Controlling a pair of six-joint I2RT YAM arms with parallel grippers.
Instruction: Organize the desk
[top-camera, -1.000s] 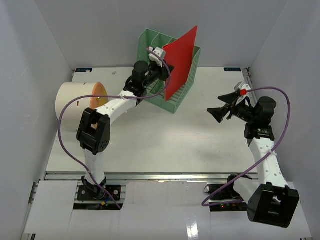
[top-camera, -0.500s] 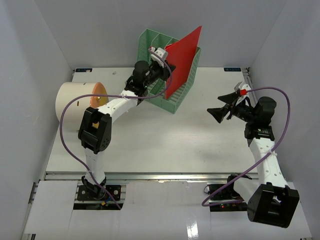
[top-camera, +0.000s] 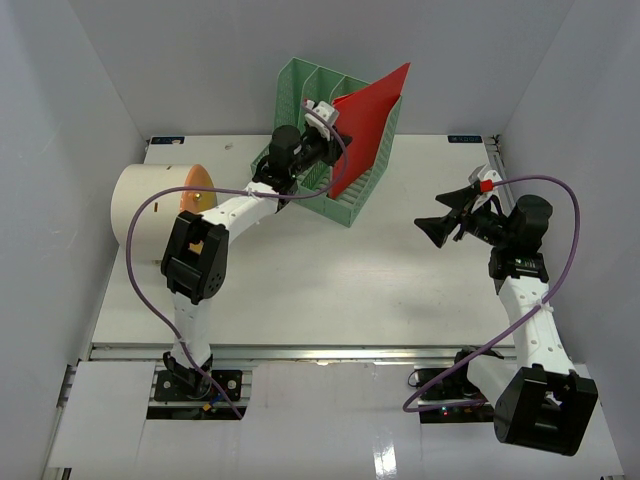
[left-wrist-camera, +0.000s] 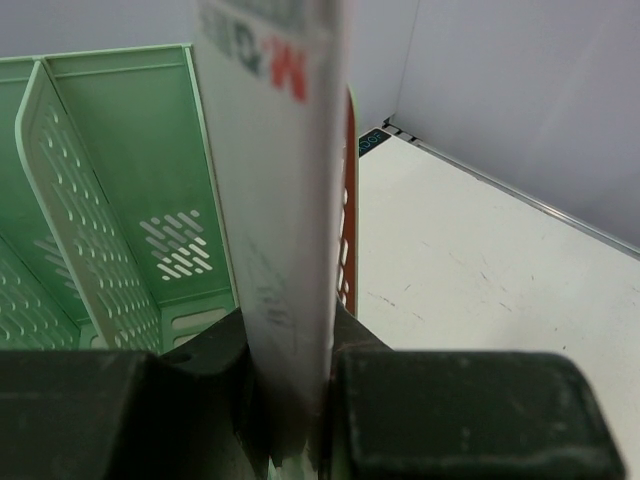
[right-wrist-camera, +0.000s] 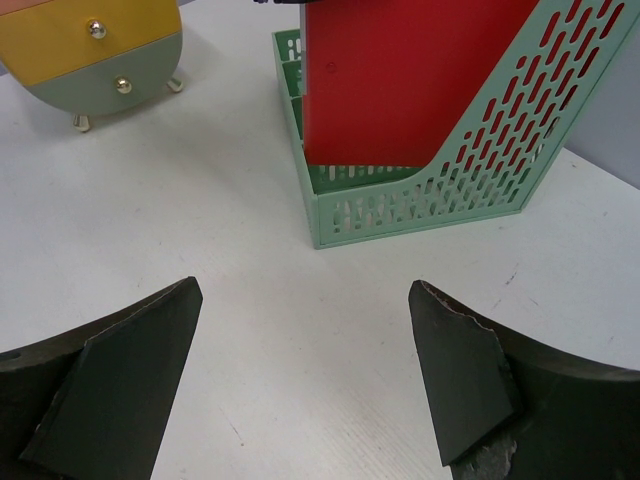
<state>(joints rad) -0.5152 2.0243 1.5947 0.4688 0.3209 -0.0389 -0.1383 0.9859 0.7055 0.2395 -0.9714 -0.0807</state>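
Note:
My left gripper (top-camera: 325, 122) is shut on a red book (top-camera: 368, 122) and holds it upright and tilted over the green file rack (top-camera: 300, 78) at the back of the desk (top-camera: 330, 280). In the left wrist view the book's white printed spine (left-wrist-camera: 275, 200) runs up from between my left gripper's (left-wrist-camera: 290, 400) jaws, with the rack's dividers (left-wrist-camera: 120, 180) to its left. In the right wrist view the book's (right-wrist-camera: 410, 80) lower edge sits inside the rack (right-wrist-camera: 450, 190), in its rightmost slot. My right gripper (top-camera: 432, 228) hangs open over the desk's right side, nothing between its fingers (right-wrist-camera: 110, 390).
A round cream drawer unit (top-camera: 150, 200) with a yellow and a green drawer (right-wrist-camera: 100, 60) stands at the desk's left. White walls close in the left, back and right. The silver rail (top-camera: 320, 352) runs along the front edge.
The left gripper has tilted the red book a little to the right in the rack. The right arm has not moved.

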